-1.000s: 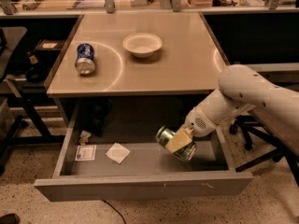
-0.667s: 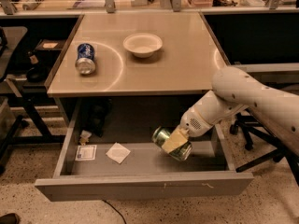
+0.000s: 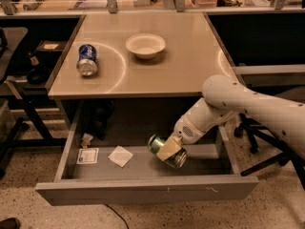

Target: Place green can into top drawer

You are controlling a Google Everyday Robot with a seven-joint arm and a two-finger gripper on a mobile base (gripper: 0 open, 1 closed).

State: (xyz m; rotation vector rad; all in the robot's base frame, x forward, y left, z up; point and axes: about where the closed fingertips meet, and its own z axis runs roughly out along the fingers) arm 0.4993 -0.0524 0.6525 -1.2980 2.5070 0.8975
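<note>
The top drawer (image 3: 143, 190) is pulled out wide open below the desk top. The green can (image 3: 162, 149) lies tilted on its side inside the drawer, right of the middle, low over or on the drawer floor. My gripper (image 3: 169, 150) reaches down into the drawer from the right and is shut on the green can, its pale fingers (image 3: 167, 149) across the can's body. My white arm (image 3: 248, 106) comes in from the right edge.
A blue-and-white can (image 3: 87, 59) lies on its side on the desk top (image 3: 181, 56) at the left, a white bowl (image 3: 146, 45) behind the middle. In the drawer lie a white paper square (image 3: 120, 156), a small card (image 3: 87, 155) and a small packet (image 3: 86, 139). An office chair base (image 3: 257, 142) stands at the right.
My gripper has moved the green can a little to the left and slightly lower inside the drawer. Nothing else has moved.
</note>
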